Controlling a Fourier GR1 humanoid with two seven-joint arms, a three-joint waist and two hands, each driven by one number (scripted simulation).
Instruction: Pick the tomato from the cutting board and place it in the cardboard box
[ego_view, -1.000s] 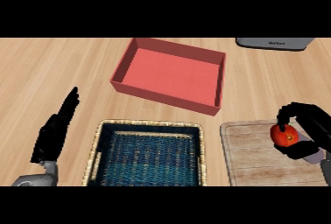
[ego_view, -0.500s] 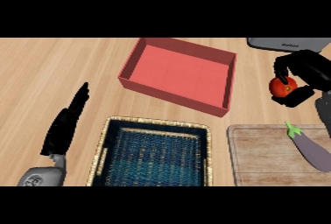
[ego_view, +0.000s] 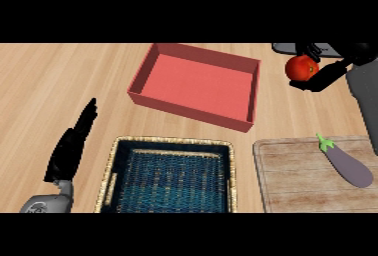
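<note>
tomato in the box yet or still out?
Out. The right hand holds the tomato over the counter, right of the box; nothing shows in the box.

Tomato (ego_view: 300, 67) in right hand (ego_view: 325, 75) beside red cardboard box (ego_view: 198, 85)

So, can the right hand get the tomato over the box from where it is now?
Probably yes. The right hand holds the tomato lifted just right of the cardboard box, whose top is open, and nothing stands between them.
</note>
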